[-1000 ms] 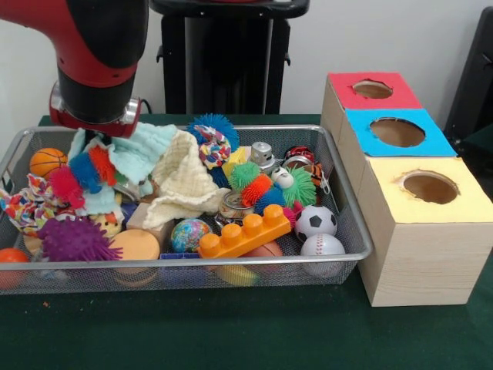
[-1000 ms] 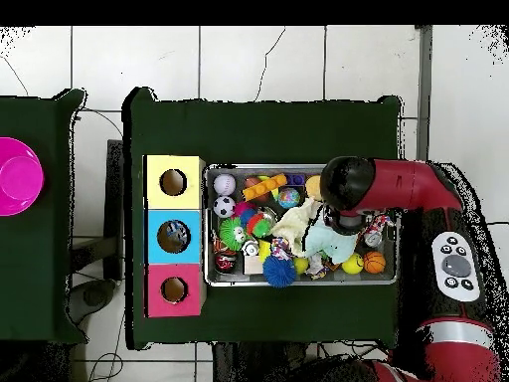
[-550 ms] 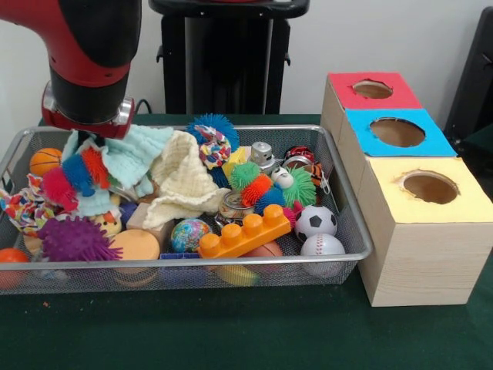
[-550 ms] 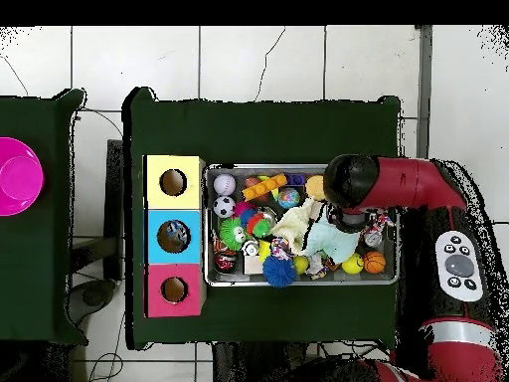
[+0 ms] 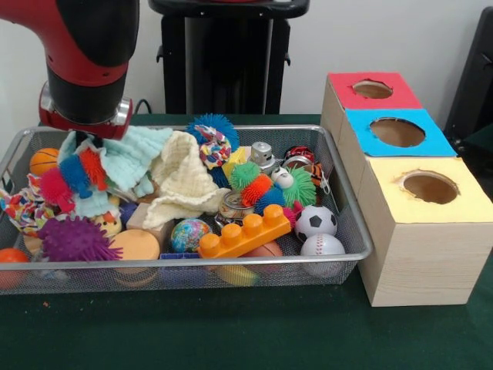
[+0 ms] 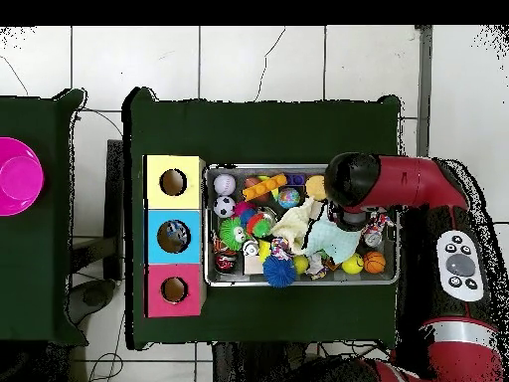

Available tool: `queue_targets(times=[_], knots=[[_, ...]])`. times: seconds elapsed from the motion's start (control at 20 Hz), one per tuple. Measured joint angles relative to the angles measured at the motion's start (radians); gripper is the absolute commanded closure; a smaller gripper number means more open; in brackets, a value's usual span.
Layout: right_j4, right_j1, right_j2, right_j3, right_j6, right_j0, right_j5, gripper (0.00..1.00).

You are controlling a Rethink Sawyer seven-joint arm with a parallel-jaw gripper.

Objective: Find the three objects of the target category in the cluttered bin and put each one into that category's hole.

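A wire bin (image 5: 231,262) holds mixed toys: an orange brick (image 5: 245,231), a soccer ball (image 5: 315,221), a baseball (image 5: 322,245), a basketball (image 5: 46,160), a purple spiky ball (image 5: 73,239) and a cream cloth (image 5: 185,185). My gripper (image 5: 81,139) sits under the red wrist at the bin's left end, shut on a mint cloth (image 5: 127,158). The cloth hangs from it, and a fuzzy red-and-blue toy (image 5: 73,173) clings to the cloth. Overhead, the arm (image 6: 348,179) covers the gripper, and the mint cloth (image 6: 333,239) shows beside it.
Right of the bin stand three joined boxes with round holes: a red one (image 5: 373,89), a blue one (image 5: 397,132) and a yellow one (image 5: 430,186). A pink bowl (image 6: 15,176) lies on a separate table. The black pedestal rises behind the bin.
The arm has hardly moved. The mint cloth and the fuzzy toy have hardly moved either.
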Motion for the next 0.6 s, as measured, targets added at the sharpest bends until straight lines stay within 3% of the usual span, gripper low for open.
queue_targets(times=[0.6], knots=[[0.153,0.001,0.052,0.073,0.0,0.011,-0.021,1.0]])
